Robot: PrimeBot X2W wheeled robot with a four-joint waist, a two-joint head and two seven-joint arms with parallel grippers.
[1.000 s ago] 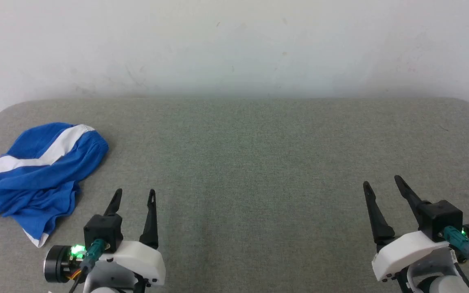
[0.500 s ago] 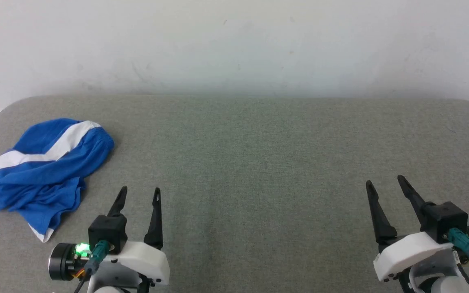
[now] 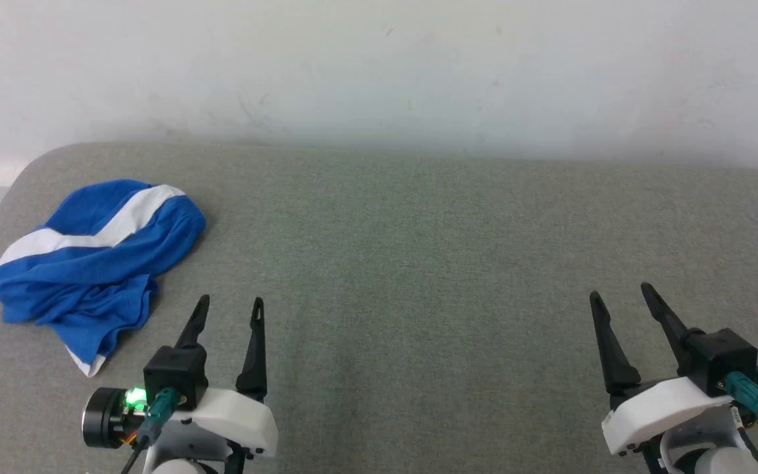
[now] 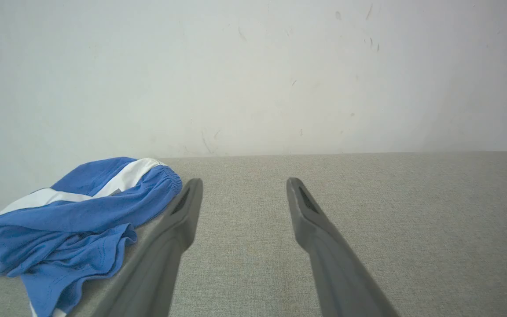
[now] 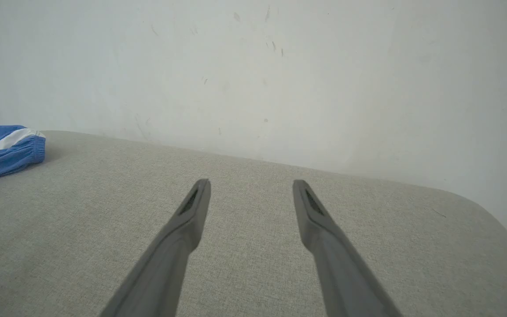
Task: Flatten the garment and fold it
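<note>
The garment point(image 3: 89, 263), a pair of bright blue soft cloth shorts with a broad white stripe, is lying in a crumpled heap at the left of the head view, on the flat grey cloth-covered table point(image 3: 418, 263). It is sitting a bit closer to the middle of the frame than a moment ago. The table edge is tilting too, so the camera is turning toward the heap, and the heap itself is not moving. The left gripper point(image 3: 230, 303) is waiting at the lower left, near the heap but not touching it. Its fingers are spread apart and holding nothing. The right gripper point(image 3: 619, 291) is waiting at the lower right, well apart from the cloth, fingers also spread and holding nothing. Nothing is being flattened yet. The robot is likely getting ready to reach left.
</note>
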